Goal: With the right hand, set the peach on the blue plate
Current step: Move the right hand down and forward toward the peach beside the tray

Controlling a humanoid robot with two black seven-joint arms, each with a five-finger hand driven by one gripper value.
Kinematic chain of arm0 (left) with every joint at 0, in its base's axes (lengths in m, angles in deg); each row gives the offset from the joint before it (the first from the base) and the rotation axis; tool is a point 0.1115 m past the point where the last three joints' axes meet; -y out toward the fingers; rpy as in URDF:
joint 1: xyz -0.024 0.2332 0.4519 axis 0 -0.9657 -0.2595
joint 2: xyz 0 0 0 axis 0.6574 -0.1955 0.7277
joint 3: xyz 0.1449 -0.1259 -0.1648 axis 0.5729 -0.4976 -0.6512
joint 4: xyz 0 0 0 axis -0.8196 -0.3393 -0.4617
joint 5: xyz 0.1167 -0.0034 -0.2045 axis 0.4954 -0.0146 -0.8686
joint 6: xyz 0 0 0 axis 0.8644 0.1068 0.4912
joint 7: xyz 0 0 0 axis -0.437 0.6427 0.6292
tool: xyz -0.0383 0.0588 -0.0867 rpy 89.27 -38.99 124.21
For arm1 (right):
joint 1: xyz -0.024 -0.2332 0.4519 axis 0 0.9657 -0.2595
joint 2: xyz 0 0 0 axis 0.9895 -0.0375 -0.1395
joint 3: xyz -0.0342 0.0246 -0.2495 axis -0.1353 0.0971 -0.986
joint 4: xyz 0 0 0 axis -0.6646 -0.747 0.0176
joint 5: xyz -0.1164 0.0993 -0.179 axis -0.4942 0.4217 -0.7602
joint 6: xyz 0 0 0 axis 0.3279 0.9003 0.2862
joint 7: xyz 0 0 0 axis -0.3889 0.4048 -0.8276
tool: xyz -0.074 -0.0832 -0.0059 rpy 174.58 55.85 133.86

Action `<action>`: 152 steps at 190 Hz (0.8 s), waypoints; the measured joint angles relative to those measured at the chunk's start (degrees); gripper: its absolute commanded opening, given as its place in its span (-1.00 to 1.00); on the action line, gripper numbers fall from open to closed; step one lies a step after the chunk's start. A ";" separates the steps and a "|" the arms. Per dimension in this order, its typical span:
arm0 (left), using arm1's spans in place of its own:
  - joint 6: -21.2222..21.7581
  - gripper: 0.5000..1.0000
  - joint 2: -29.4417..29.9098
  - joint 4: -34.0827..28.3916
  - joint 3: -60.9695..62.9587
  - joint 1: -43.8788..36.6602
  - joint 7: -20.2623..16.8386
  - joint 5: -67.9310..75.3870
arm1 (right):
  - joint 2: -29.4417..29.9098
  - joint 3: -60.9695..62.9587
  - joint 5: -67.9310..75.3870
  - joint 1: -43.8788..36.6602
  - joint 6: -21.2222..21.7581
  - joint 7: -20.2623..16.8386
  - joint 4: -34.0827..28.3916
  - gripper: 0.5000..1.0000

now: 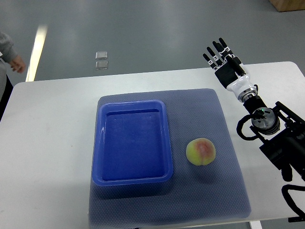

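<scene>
On the mat: peach (200,152) lies just right of the blue plate (132,180), apart from it, not touching the rim; reddish patch faces up.
Blue plate: deep rectangular tray shape, nothing in it, sits on the left half of the grey mat (228,191).
Mat: spread over the white worktop (47,143), carries both plate and peach.
Right hand: right hand (224,62) is up at the far right edge of the worktop, well apart from the peach, fingers straight and spread, grasping nothing.
Left hand: not visible anywhere.
Person: a person's hand (18,64) and grey sleeve show at the far left edge, off the worktop, clear of the work.
Step in hand: reach for the peach, judged from the idle released hand; grasp not yet begun.
How to do well: bring the hand back toward the robot and down over the peach, fingers kept wide until they straddle it, then close around its widest part.
Grip: likely firm but gentle, round fruit can roll or bruise.
Risk: nudging the peach sideways with a fingertip before closing; it could roll on the mat.
Carry: lift clear above the plate's raised rim, go left, lower to the plate floor near the middle, then let go.
</scene>
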 measured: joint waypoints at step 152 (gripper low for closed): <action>0.00 1.00 0.00 -0.02 0.00 0.00 0.71 -0.01 | -11.61 -11.57 -30.94 -4.76 0.61 -2.78 -11.03 0.72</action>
